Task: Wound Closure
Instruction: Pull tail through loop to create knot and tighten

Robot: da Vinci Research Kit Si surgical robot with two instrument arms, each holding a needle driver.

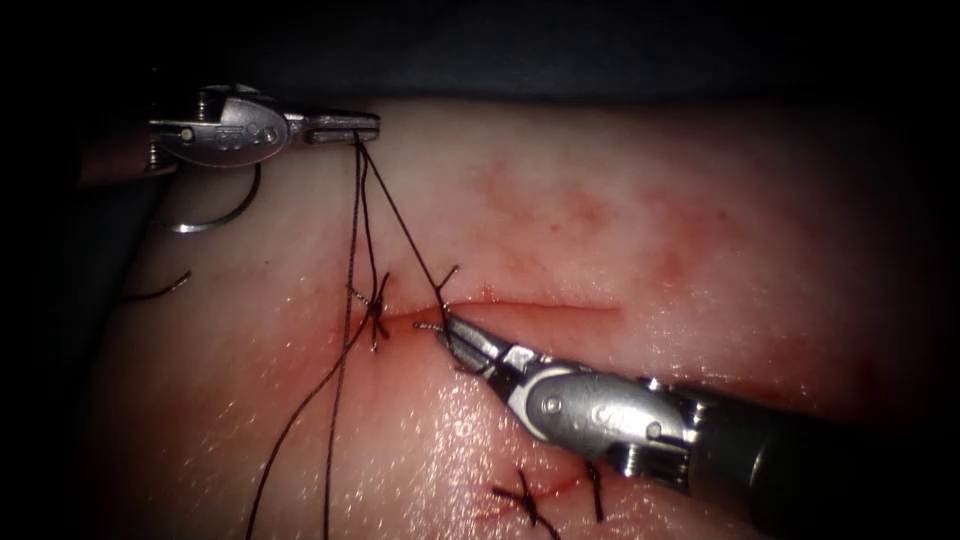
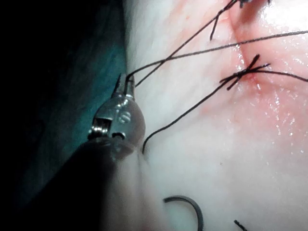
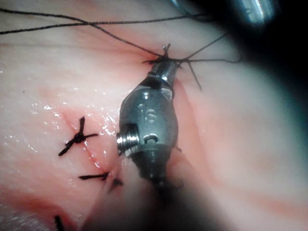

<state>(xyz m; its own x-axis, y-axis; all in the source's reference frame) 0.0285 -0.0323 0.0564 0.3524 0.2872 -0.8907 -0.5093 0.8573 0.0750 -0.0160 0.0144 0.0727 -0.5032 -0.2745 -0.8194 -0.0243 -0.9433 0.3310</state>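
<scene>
L tool (image 1: 345,125) jaws closed on thread (image 1: 352,260), held off far-left edge of tissue (image 1: 700,220). R tool (image 1: 450,335) at cut (image 1: 540,308), jaws clamped on thread by a knot (image 1: 443,292). Needle (image 1: 215,215) lies free below L tool, not in tissue.

needle (image 1: 215,215) left of cut (image 1: 540,308), on tissue (image 1: 700,220)

Both shiny, smooth metal tools (image 1: 345,125) (image 1: 462,340) gleam; the pale pink tissue (image 1: 620,220) looks wet and glossy; the thin dark thread (image 1: 352,250) is matt.
</scene>
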